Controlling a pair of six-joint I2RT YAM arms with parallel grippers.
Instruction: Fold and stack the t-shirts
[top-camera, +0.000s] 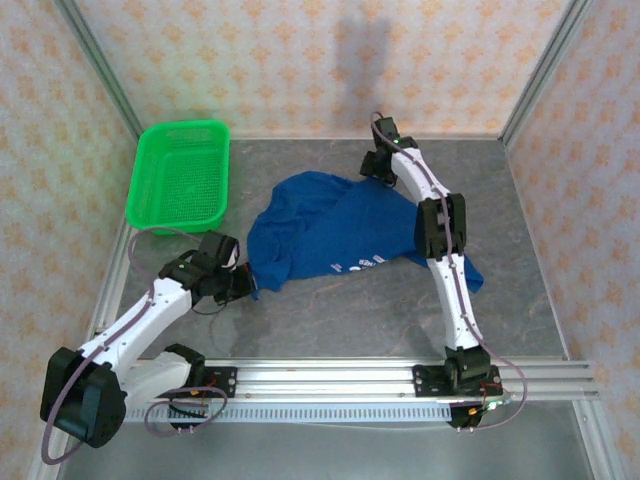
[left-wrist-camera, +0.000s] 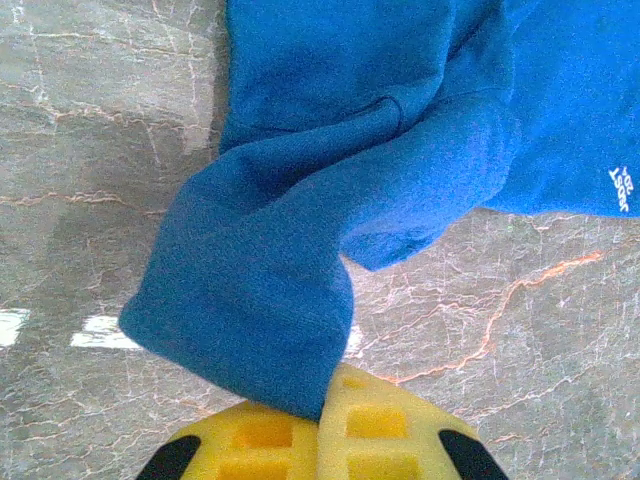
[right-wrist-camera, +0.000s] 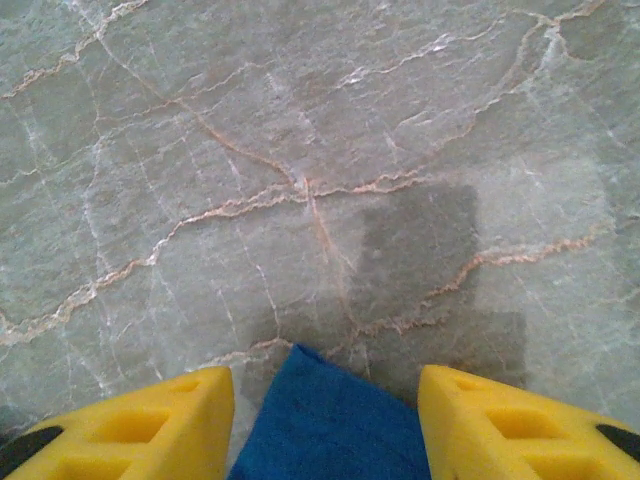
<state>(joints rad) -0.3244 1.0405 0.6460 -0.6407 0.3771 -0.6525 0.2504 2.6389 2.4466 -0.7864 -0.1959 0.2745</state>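
T-shirt (top-camera: 320, 235), one: left gripper (left-wrist-camera: 325, 400) pinches it; right gripper (right-wrist-camera: 325, 385) open astride a corner.

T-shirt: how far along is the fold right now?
Done: nothing folded; the t-shirt lies crumpled on the table. In hand: the left end effector is shut on a bunched edge, the right end effector stands open around a far corner. To do: spreading, folding, stacking.
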